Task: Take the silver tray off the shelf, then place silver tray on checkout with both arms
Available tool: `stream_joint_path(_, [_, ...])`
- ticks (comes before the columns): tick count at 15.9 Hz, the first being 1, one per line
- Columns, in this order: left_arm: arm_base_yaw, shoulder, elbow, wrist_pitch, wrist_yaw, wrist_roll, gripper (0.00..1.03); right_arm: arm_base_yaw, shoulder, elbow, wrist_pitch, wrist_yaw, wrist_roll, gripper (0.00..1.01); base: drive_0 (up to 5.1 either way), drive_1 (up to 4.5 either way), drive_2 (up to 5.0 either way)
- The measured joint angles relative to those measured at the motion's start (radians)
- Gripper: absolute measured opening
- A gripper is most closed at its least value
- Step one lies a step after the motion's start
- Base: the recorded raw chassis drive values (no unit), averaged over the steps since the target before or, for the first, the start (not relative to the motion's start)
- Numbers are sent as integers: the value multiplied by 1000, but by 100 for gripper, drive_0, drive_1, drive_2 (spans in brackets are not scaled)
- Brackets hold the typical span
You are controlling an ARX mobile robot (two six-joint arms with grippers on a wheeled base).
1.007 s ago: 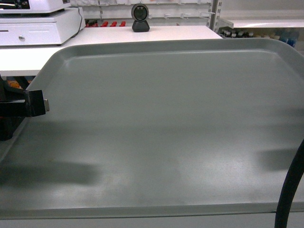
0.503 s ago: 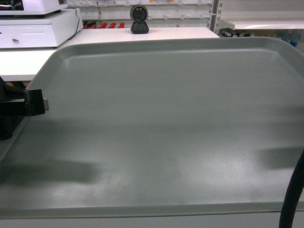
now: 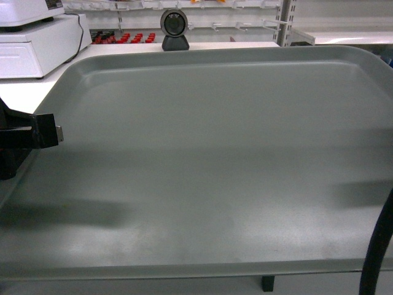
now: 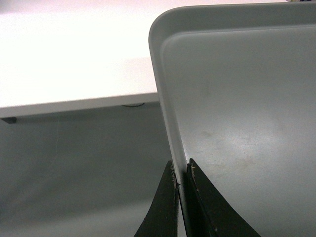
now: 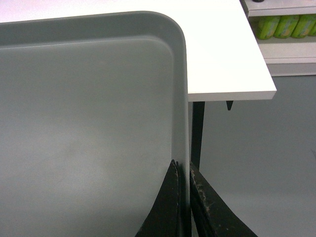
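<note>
Here the large flat matte grey tray with rounded corners point(image 3: 209, 166) is being carried level between the two arms, its far edge overlapping the near part of the broad smooth white table point(image 5: 222, 54) while the rest is hanging over the grey floor point(image 4: 74, 163). The black left gripper point(image 4: 181, 183) is pinching the tray's left rim, one of its fingers point(image 4: 163, 207) outside and the other inside, and the black right gripper point(image 5: 184, 173) is clamping the right rim likewise. On the table's far side a white cash register point(image 3: 37, 40) and a small dark round scanner point(image 3: 175, 27) are standing, and green bottles point(image 5: 281, 24) are sitting on a white shelf board point(image 5: 286, 47) to the right.
</note>
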Motion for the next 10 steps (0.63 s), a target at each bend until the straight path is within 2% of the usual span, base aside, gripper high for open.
stream_joint_path(10, [1, 1, 0, -8, 0, 0, 3, 0, 1, 0, -8, -2, 0, 3, -3, 427, -434])
